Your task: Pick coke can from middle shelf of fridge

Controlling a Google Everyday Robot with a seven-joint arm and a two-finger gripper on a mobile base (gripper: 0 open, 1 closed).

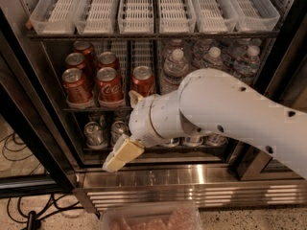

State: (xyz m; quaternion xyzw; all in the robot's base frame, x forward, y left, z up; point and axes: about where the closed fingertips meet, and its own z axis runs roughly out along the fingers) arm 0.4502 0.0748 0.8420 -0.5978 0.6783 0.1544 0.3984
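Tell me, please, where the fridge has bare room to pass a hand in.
The top shelf has bare lanes. On the middle shelf, the lane behind the lone coke can is free; red cans and bottles crowd the rest. The gripper hangs before the bottom cans.
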